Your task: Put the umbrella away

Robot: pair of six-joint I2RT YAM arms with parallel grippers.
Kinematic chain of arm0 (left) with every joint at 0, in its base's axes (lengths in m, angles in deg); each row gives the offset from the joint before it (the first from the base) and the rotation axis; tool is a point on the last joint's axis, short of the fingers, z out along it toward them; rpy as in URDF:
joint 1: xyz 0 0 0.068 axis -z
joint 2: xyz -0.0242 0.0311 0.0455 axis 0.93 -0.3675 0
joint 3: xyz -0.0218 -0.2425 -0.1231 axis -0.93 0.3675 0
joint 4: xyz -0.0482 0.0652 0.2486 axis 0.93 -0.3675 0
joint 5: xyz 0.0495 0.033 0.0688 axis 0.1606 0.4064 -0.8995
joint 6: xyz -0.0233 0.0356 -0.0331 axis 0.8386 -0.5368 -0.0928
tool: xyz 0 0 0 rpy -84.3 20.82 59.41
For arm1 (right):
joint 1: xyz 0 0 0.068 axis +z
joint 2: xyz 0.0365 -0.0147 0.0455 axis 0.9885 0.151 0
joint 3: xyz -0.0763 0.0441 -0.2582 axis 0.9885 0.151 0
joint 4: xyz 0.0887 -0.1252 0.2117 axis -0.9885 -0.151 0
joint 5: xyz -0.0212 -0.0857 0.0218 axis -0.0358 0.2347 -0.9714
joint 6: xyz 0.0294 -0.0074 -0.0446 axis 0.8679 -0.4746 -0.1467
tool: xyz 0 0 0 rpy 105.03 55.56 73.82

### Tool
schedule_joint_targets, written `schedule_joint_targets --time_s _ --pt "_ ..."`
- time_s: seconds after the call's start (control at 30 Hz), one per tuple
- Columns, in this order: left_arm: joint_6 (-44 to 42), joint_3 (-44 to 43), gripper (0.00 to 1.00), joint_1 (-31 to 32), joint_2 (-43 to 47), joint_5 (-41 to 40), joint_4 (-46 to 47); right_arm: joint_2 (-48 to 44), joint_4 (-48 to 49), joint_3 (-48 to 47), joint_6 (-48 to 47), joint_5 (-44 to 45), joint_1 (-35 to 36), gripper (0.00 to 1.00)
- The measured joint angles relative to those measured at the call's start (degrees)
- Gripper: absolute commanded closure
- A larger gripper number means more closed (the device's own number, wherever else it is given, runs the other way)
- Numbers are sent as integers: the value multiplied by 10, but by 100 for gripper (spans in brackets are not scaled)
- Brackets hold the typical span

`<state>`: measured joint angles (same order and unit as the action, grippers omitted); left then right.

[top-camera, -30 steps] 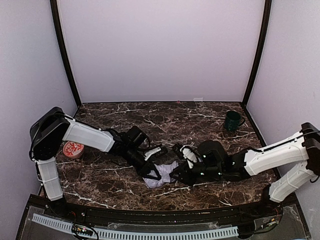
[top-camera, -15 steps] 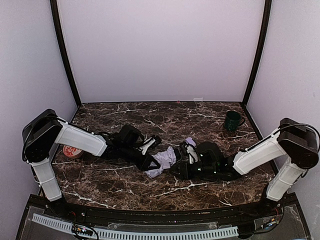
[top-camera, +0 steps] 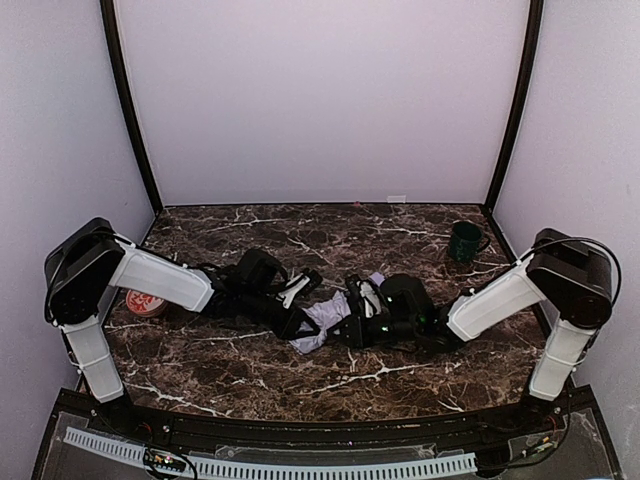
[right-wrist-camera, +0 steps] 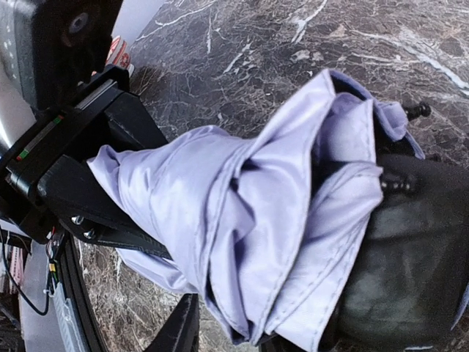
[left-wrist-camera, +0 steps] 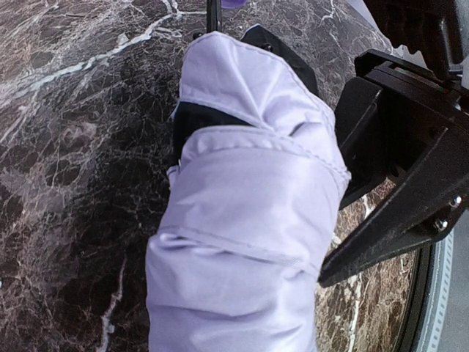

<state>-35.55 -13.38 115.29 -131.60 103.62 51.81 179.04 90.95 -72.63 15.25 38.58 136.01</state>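
The umbrella (top-camera: 325, 316) lies folded on the marble table (top-camera: 330, 390) between my two grippers, pale lavender fabric bunched up with black lining showing. From the left, my left gripper (top-camera: 298, 322) is shut on it. In the left wrist view the fabric (left-wrist-camera: 249, 220) covers my own jaws, and a thin black shaft (left-wrist-camera: 212, 15) runs out at the top. My right gripper (top-camera: 352, 322) comes from the right and is open at the other end. In the right wrist view the folds (right-wrist-camera: 256, 220) sit between its black fingers (right-wrist-camera: 176, 330).
A dark green mug (top-camera: 465, 241) stands at the back right. A red-and-white round tub (top-camera: 145, 300) sits at the left by the left arm's base. Black posts and pale walls enclose the table on three sides.
Both grippers and the umbrella have shifted away from the near edge toward the table's middle. The right gripper loosened, slid left along the bundle and is still open.
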Motion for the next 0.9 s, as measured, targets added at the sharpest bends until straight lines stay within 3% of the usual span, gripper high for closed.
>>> schedule_joint_targets --time_s 0.1,0.5,0.73,0.9 --pt "-2 0 100 0 0 0 0 1 -2 -3 -7 -3 -3 100" --pt "-24 -15 100 -1 -5 -14 -20 -6 22 -3 -14 -76 -8 100" --pt "-43 -37 100 0 -23 -5 -28 -47 -53 -80 -38 -105 -12 100" --pt "-49 -43 100 2 -31 0 -21 -51 -76 -84 -37 -119 -18 100"
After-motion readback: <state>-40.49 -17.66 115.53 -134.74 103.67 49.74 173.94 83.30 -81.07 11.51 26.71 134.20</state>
